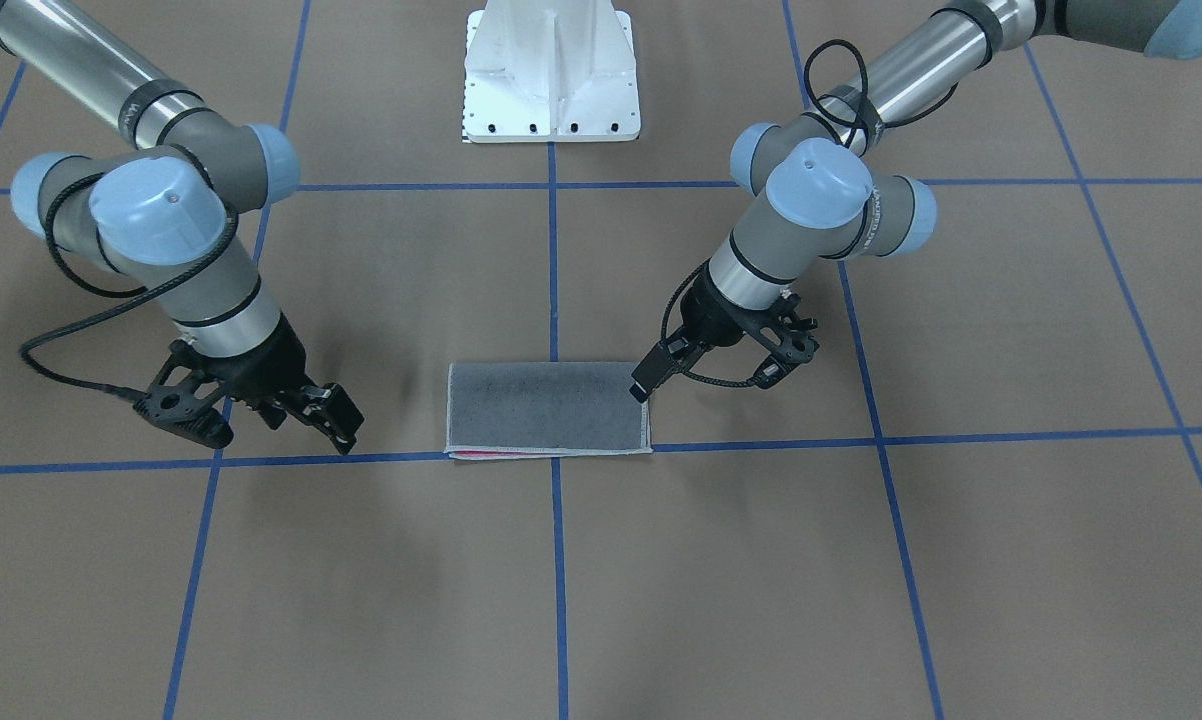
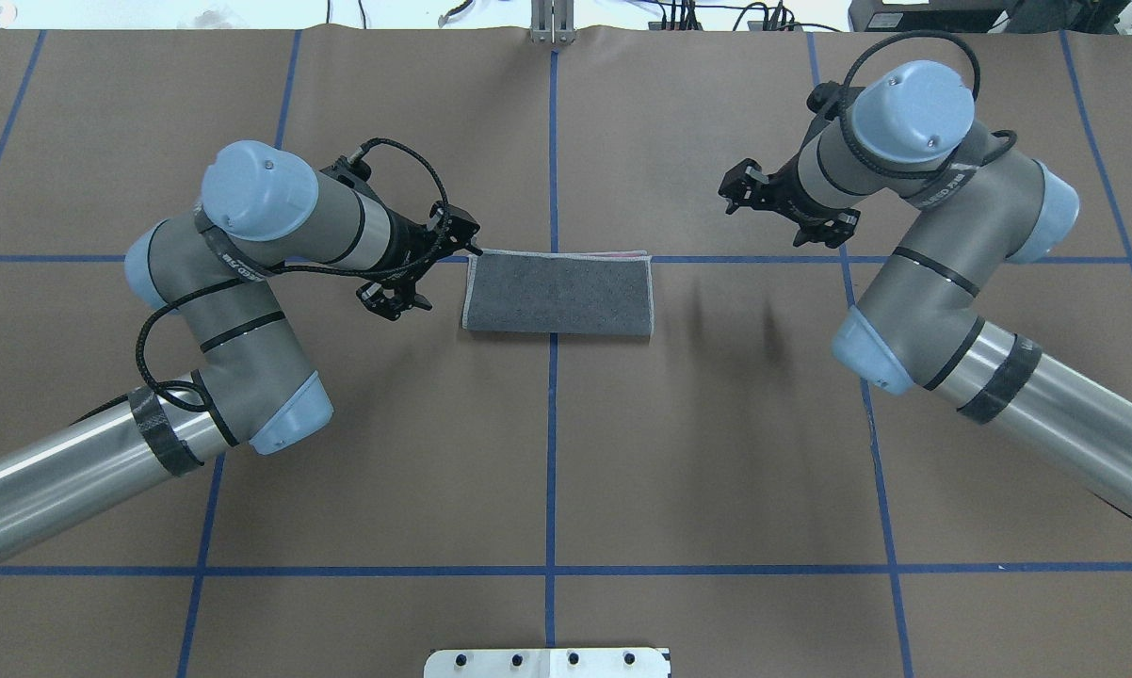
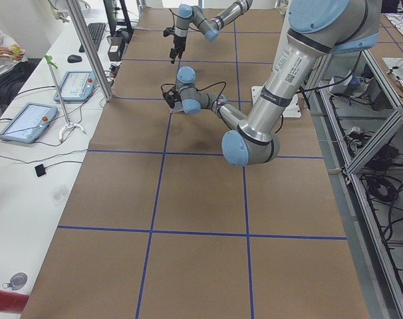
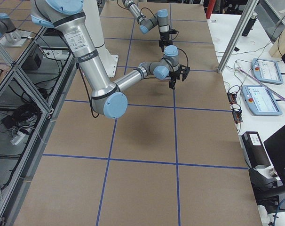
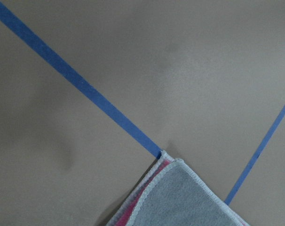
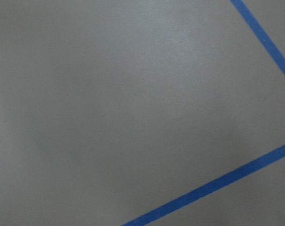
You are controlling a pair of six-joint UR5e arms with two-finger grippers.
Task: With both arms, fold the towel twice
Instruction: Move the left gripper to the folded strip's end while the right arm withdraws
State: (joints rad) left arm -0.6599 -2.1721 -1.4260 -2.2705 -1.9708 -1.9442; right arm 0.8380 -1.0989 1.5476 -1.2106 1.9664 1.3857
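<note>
Towel (image 1: pixel 549 407) folded in half, a long flat shape. Dark grey on top, with a thin bit of pink-red peeking out along one long edge and light grey stitching all round.

Left arm (image 2: pixel 246 311) bent low. Left gripper (image 1: pixel 716 372) right at one short end of towel, jaws spread wide, one finger (image 1: pixel 645 382) at a corner, maybe touching, hard to tell.

Right arm (image 2: pixel 933 273) bent too. Right gripper (image 2: pixel 781 212) lifted up, well apart from other short end, jaws spread wide too.
</note>
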